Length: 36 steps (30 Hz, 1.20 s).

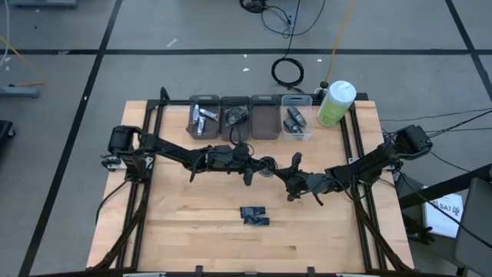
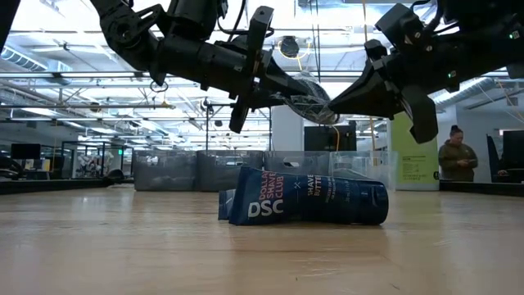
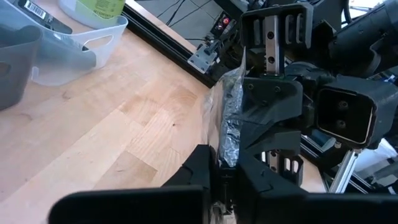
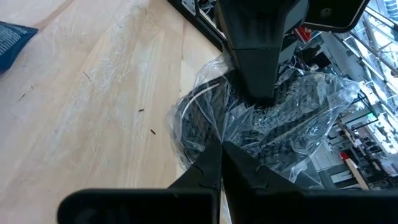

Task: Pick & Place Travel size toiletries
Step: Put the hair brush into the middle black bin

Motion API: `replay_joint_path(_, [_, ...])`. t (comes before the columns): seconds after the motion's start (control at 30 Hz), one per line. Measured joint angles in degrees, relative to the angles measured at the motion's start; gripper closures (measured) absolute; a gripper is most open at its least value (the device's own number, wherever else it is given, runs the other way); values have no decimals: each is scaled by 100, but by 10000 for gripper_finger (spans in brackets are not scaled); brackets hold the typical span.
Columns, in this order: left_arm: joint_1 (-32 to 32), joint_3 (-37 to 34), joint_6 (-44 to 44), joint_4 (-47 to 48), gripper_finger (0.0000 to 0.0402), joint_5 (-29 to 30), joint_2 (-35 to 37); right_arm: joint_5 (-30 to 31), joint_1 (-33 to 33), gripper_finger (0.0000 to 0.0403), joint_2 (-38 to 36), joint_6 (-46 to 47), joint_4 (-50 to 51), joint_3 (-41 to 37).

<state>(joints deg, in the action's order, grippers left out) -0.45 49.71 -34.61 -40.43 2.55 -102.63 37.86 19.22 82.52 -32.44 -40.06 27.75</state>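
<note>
We see a pale wood table (image 1: 192, 231) with visible grain and a smooth, slightly satin finish. Both grippers, left (image 1: 267, 165) and right (image 1: 290, 171), look like matt black plastic, and between them is a crinkled clear plastic bag (image 4: 292, 118), glossy and catching light. The blue packets (image 2: 307, 205) have a smooth, printed film surface. The bins (image 1: 250, 117) are translucent grey plastic; the frame (image 1: 350, 138) is black metal. The green bottle (image 1: 335, 104) looks like smooth plastic.
</note>
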Motion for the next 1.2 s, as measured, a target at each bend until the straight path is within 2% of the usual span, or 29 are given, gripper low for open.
replay_joint_path(0.17, [5, 0, -7, -1, 389, -2, 0, -21, 0, 401, 0, 199, -2, 0])
replay_joint_path(0.27, [7, 0, -11, 1, 374, 2, 0, -34, 0, 387, 0, 386, -6, 0])
replay_joint_path(0.4, [7, 0, -13, -4, 364, 27, 0, -49, 0, 350, 0, 848, -121, 0])
replay_joint_path(0.6, [18, 0, 207, -6, 390, 11, 0, -293, -2, 272, -243, 1734, -134, 0])
replay_joint_path(0.77, [56, 0, 478, 42, 371, -8, 0, -998, -1, 221, -949, 2364, 230, 2])
replay_joint_path(0.87, [108, 0, 565, 90, 381, 4, 0, -1484, 0, 203, -1417, 2668, 562, 2])
replay_joint_path(1.03, [151, -2, 767, 339, 385, 7, 74, -2293, 1, 193, -2174, 3034, 1089, -104])
replay_joint_path(1.2, [146, -4, 1075, 1162, 382, -96, 680, -2466, -50, 201, -3129, 3278, 859, -954])
